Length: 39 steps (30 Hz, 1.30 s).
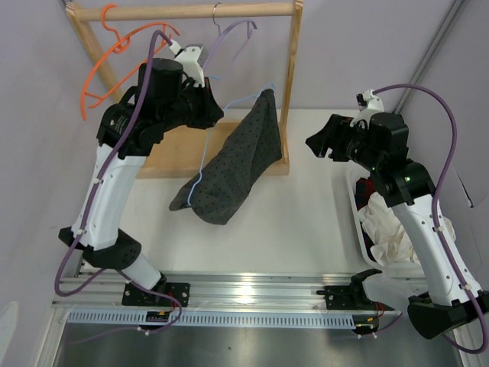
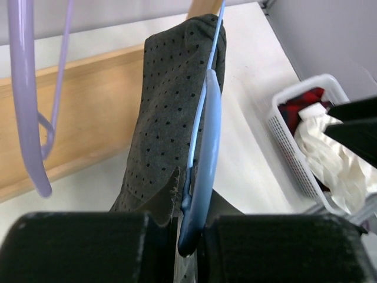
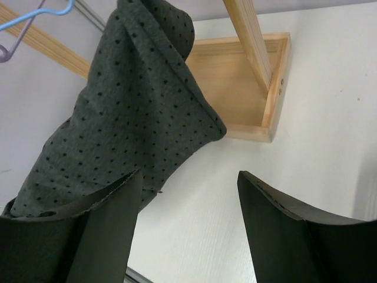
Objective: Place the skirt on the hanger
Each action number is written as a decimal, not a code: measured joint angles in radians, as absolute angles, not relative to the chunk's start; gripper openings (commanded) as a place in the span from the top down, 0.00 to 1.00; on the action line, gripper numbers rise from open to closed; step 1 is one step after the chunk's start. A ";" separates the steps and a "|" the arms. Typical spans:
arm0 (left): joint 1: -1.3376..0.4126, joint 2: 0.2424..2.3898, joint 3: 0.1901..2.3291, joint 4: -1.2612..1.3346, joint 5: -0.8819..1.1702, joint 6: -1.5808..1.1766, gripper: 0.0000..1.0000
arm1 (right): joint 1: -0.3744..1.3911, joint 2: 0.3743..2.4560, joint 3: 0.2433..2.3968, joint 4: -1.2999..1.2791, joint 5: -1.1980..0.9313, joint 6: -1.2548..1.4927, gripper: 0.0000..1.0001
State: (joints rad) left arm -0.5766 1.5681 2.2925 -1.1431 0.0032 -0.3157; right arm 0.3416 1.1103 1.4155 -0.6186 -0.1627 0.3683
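The dark grey dotted skirt (image 1: pixel 237 164) hangs draped over the thin light-blue hanger (image 1: pixel 205 157), its lower end hanging in the air above the white table. My left gripper (image 1: pixel 216 115) is shut on the hanger's wire. In the left wrist view the blue hanger (image 2: pixel 209 135) runs up from between the fingers of the gripper (image 2: pixel 191 236), with the skirt (image 2: pixel 162 118) folded over it. My right gripper (image 1: pixel 317 141) stands open to the right of the skirt, apart from it. In the right wrist view the skirt (image 3: pixel 129 118) hangs just beyond the left finger, and nothing lies within the gripper (image 3: pixel 188 183).
A wooden rack (image 1: pixel 290 76) stands at the back with an orange hanger (image 1: pixel 103 69) and a purple hanger (image 1: pixel 229 34) on its rail. At the right edge, a white basket (image 1: pixel 359 222) holds a white cloth (image 1: pixel 390 229) and a dark red cloth (image 1: pixel 367 187).
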 measured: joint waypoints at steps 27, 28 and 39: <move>-0.633 1.848 2.411 -0.679 -0.249 -0.242 1.00 | 0.421 1.171 1.487 -0.546 -0.194 0.369 0.32; -0.633 1.855 2.411 -0.670 -0.250 -0.237 1.00 | 0.442 1.182 1.487 -0.526 -0.193 0.368 0.32; -0.633 1.867 2.411 -0.650 -0.269 -0.235 1.00 | 0.745 1.428 1.541 -0.260 -0.083 0.358 0.33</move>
